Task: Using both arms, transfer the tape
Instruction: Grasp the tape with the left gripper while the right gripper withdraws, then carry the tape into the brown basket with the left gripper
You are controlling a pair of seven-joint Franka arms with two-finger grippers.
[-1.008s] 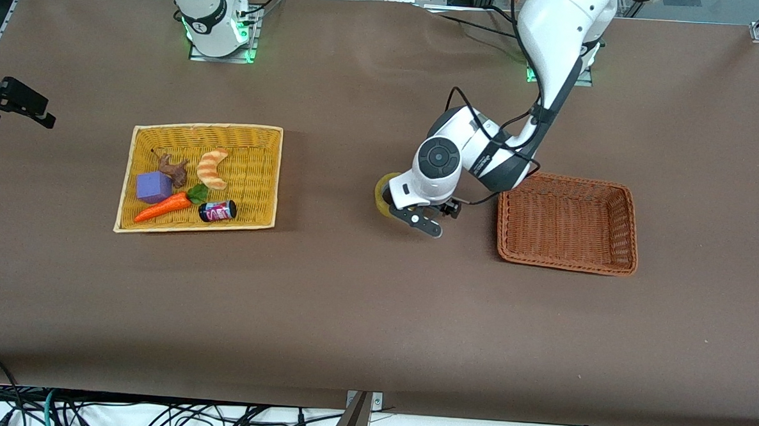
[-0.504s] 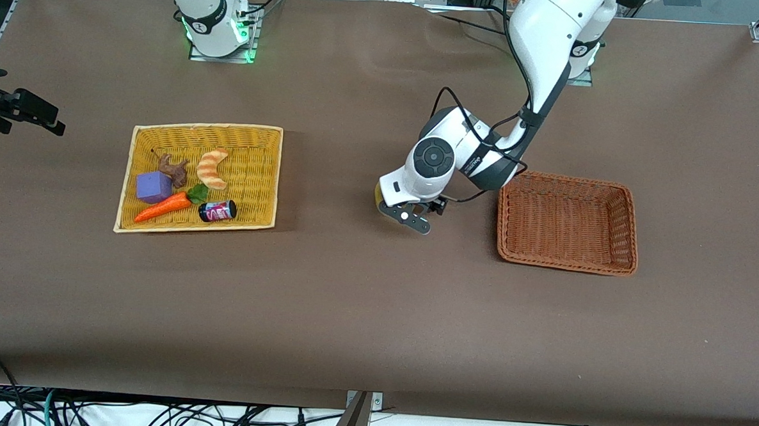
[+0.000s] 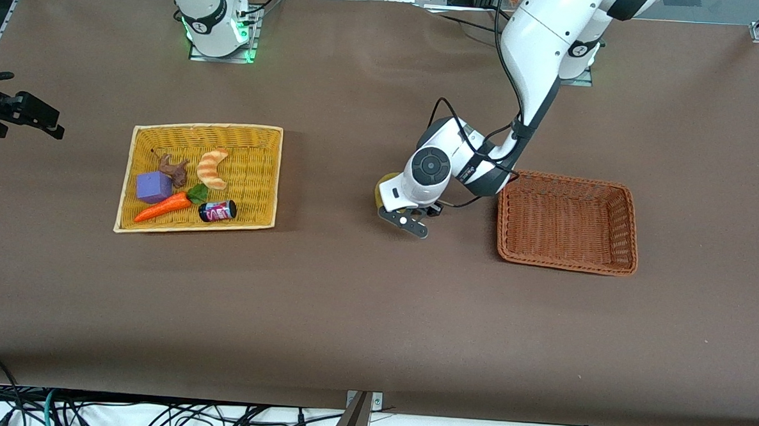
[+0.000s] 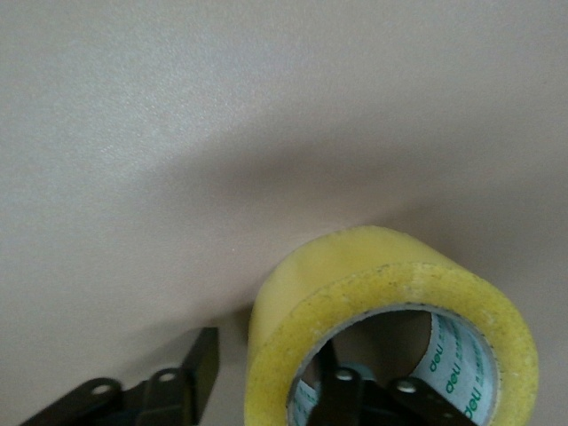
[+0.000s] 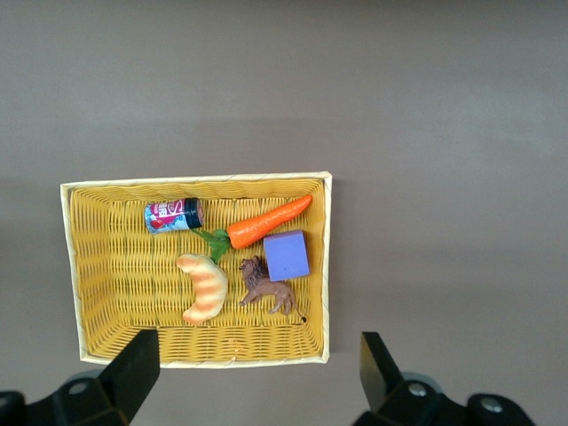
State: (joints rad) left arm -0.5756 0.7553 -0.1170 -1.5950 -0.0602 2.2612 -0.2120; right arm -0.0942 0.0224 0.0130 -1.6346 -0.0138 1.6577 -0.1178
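We read the front view as a clock dial laid on the brown table (image 3: 349, 314). The left arm (image 3: 534, 47) came in from one o'clock and bent down toward the dial's centre. The right arm (image 3: 203, 7) stood at eleven o'clock and waited.

The right gripper (image 3: 19, 111) hung high at nine o'clock, over the table's edge at the right arm's end. Its wrist view showed its fingers (image 5: 133, 373) spread wide apart and holding nothing.

A brown wicker basket (image 3: 632, 230) sat at three o'clock, and a yellow wicker basket (image 3: 272, 170) at nine o'clock.

The tape (image 3: 382, 189) rested on the table close to the dial's centre, at nine o'clock from the brown basket and well apart from the yellow one. The left gripper (image 3: 405, 219) was down on it. In its wrist view one finger (image 4: 335, 390) stood inside the roll's core. The other (image 4: 200, 359) stood outside the yellow wall with a gap showing, so the fingers were parted around the wall and not pressed on it.

Inside the yellow basket:
- a carrot (image 3: 162, 207) lay at seven o'clock
- a purple cube (image 3: 152, 186) at nine
- a striped croissant (image 3: 212, 168) at one
- a brown lion figure (image 3: 174, 169) at ten
- a small dark jar (image 3: 217, 211) at five
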